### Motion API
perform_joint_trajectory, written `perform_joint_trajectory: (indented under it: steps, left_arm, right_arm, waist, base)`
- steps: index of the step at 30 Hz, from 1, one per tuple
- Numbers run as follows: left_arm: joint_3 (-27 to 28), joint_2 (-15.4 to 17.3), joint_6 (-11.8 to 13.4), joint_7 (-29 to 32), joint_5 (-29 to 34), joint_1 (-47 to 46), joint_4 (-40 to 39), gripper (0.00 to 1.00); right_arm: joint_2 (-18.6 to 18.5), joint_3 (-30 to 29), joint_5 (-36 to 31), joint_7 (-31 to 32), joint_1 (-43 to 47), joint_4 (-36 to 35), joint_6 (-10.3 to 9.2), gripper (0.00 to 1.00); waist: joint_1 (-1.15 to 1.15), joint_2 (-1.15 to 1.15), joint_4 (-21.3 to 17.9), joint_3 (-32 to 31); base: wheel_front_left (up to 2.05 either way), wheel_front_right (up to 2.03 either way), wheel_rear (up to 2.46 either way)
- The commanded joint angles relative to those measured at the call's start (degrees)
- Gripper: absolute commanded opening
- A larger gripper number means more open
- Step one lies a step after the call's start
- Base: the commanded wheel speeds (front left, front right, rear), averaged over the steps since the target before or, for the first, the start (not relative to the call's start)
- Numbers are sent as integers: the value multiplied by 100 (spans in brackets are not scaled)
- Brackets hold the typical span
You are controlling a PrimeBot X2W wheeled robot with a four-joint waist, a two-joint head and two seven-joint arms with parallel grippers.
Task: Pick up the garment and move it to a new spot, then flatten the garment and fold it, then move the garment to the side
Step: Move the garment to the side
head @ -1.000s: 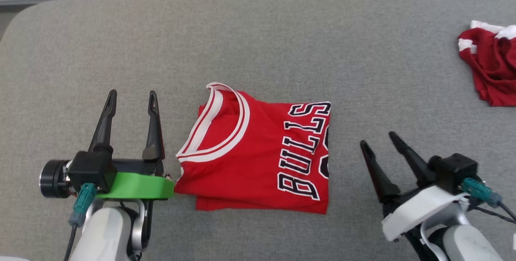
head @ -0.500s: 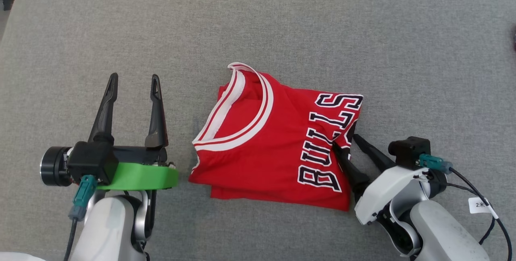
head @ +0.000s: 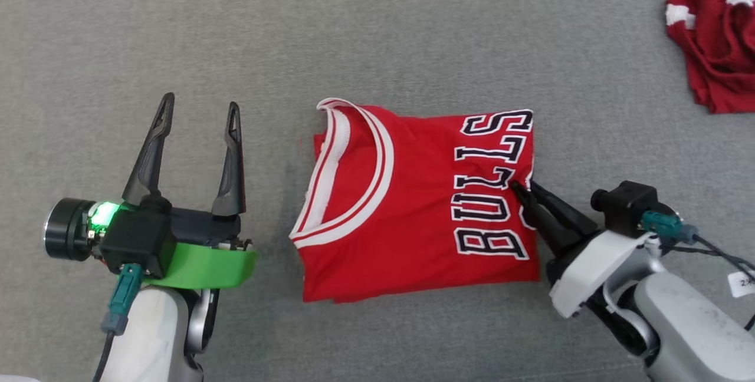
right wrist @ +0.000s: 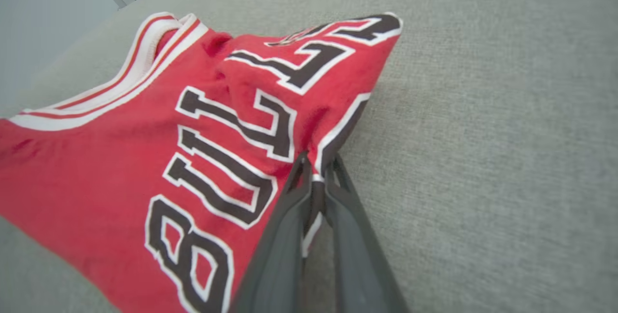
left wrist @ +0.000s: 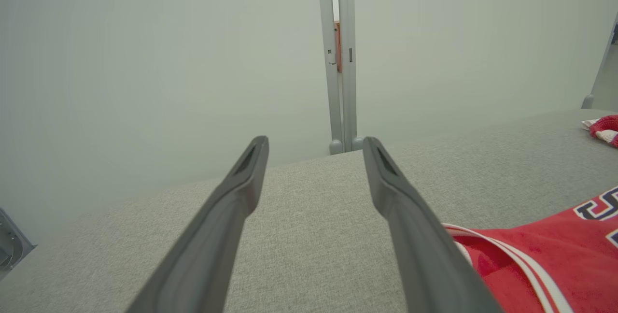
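Folded into a compact rectangle: the jersey (head: pixel 413 205), flat on the counter (head: pixel 413 28), collar leftward, lettering up. Pinched at its right edge by the right end effector (head: pixel 519 186), closed tight on the cloth. Near the collar, spread wide and holding nothing, the left end effector (head: pixel 201 101). Seemingly done: moving, flattening, folding. Seemingly left: the shift aside. Grey felt-like surface throughout, with a crumpled red heap (head: pixel 716 58) well apart at far right; beyond, a pale wall (left wrist: pixel 145 62) and grey post (left wrist: pixel 340 62).

The garment (head: pixel 407 205) is red cloth with a matt knit. The surface (head: pixel 377 34) wears coarse grey woven fabric. The left claw (head: pixel 200 104) looks matt dark plastic.
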Motion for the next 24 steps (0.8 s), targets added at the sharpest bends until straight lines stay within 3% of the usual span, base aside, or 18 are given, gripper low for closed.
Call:
perform_joint_trajectory:
  steps: [1, 6, 12, 16, 24]
  left_arm:
    - [-54, 81, -54, -10, 53, -122, -60, 100]
    - [-417, 153, -275, 206, 272, -413, -320, 100]
    - [-775, 88, -494, 435, 421, -934, -601, 100]
    - [-896, 40, -529, 532, 511, -1254, -770, 100]
    - [-834, 23, -427, 526, 544, -1576, -867, 100]
  right_arm:
    - [-195, -28, 87, -30, -143, -63, -11, 0]
    - [-867, -312, 383, -85, -665, 27, -10, 0]
    - [-1566, -683, 819, -213, -1595, 522, -10, 0]
    - [-2008, -1025, 1058, -399, -2314, 1113, -10, 0]
    - [-2496, -1913, 1055, -663, -3080, 2302, -10, 0]
  waist:
    - [0, 0, -689, 239]
    - [0, 0, -1055, 574]
    - [0, 0, -1008, 1206]
    - [0, 0, -885, 1682]
    - [0, 0, -661, 2246]
  base:
    - [0, 0, 0]
    - [0, 0, 0]
    - [0, 0, 0]
    - [0, 0, 0]
    - [0, 0, 0]
